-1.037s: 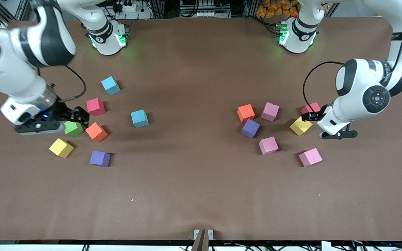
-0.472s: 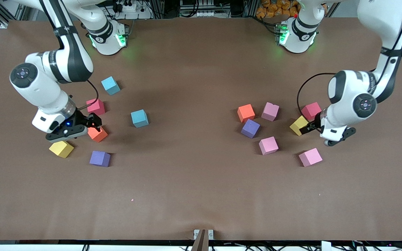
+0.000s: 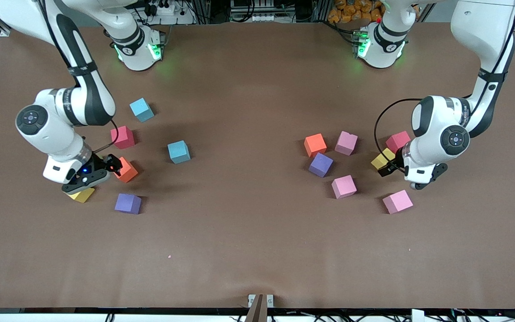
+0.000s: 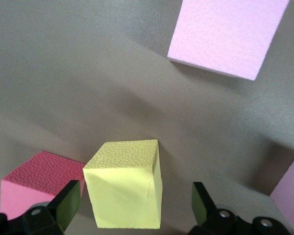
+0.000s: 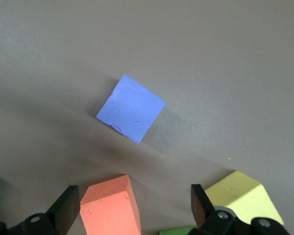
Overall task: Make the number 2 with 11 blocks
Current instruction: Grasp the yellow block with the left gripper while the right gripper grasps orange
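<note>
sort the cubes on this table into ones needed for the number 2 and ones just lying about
For the job: orange cubes, yellow cubes, purple cubes, three pink cubes, green cube, one of the two light blue cubes, cannot tell which. Left gripper open around a yellow cube; right gripper open over an orange one.
Lying about: red cubes, the other light blue cube.

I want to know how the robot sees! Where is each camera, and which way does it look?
Front view: high up across the table, facing both arms, the blocks scattered below.
Left wrist view: on the left arm, looking down between the open left pincer at a yellow block; only its fingertips show.
Right wrist view: on the right arm, looking down past the open right pincer at an orange block and a purple block.
Shared: front view also shows that purple block.
</note>
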`<state>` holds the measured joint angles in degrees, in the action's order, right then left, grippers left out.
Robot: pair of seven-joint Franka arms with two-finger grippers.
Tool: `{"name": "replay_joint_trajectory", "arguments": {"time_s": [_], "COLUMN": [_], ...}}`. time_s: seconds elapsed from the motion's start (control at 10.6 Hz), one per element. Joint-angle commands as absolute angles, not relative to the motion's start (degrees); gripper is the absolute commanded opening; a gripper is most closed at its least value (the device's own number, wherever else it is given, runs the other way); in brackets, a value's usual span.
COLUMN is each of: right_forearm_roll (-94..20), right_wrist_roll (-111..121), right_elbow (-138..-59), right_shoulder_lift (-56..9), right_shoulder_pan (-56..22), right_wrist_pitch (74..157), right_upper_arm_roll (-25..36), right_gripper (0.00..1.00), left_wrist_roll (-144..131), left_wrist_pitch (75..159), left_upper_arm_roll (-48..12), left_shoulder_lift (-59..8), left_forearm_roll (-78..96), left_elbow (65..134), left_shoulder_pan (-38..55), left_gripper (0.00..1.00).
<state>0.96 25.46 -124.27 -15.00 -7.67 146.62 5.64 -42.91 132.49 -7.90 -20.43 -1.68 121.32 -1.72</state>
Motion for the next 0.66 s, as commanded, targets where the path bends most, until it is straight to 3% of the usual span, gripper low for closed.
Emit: {"name": "replay_joint_trajectory", "arguments": {"time_s": [0.0,0.57], "right_forearm_roll": [0.8,0.8], "right_wrist_roll": [28.0,38.9], "right_elbow": [-126.5,-129.8], "right_shoulder_lift": [-17.4,-20.0], "right_shoulder_pan": [-8.1,-8.8], "right_wrist_pitch": [149.4,155.1], "right_upper_arm_roll": [5.2,5.2], "right_gripper": [1.00,1.00], "left_wrist_roll": [-45.1,-45.2], "left_wrist_pitch": [133.0,134.4], "left_upper_arm_roll": [-7.8,-7.6], "left_shoulder_lift": [-22.0,-24.3], "left_forearm_roll": [-4.6,-5.1], "left_elbow": [121.3,121.6], "left_shoulder_pan": [-2.0,-2.3], "left_gripper": [1.00,1.00]}}
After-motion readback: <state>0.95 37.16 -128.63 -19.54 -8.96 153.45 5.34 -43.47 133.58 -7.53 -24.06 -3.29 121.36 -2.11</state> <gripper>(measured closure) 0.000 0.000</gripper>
